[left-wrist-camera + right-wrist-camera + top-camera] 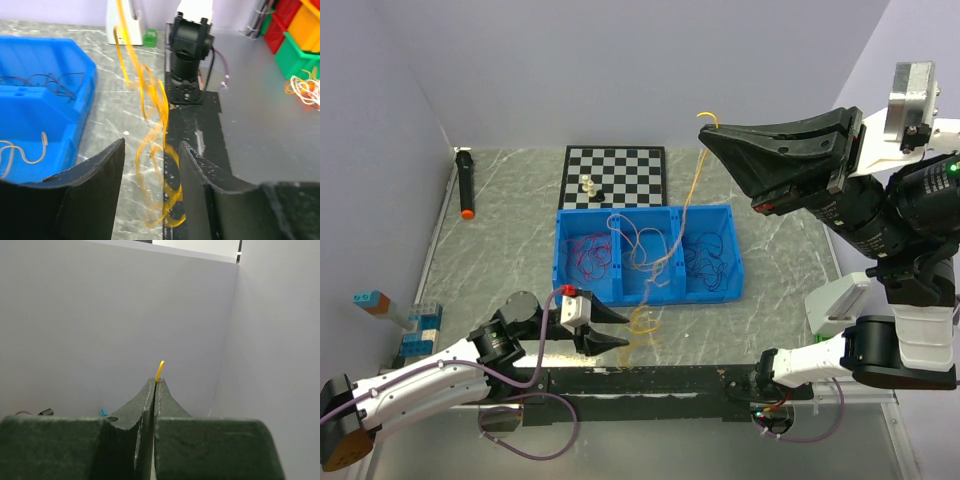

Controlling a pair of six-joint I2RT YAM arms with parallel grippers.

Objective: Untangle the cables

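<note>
One orange-yellow cable point(692, 185) hangs from my raised right gripper point(706, 133) down to a loose coil point(644, 322) in the air above the table in front of the blue bin point(740, 268). The right gripper point(156, 381) is shut on that cable's end point(160, 367), which pokes out above the fingertips. My left gripper point(623, 328) is low beside the coil. In the left wrist view its jaws point(152, 146) stand apart, and the coil's loops point(159, 150) hang between them without being pinched. Red cables point(586, 256), pale cables point(642, 243) and dark cables point(711, 256) lie in the bin's three compartments.
A chessboard point(616, 172) with two pieces point(589, 185) lies behind the bin. A black marker point(466, 182) lies by the left wall, and toy bricks point(416, 330) stand at the near left. Coloured bins point(296, 31) with more wires point(303, 90) show beyond the right arm's base point(189, 46).
</note>
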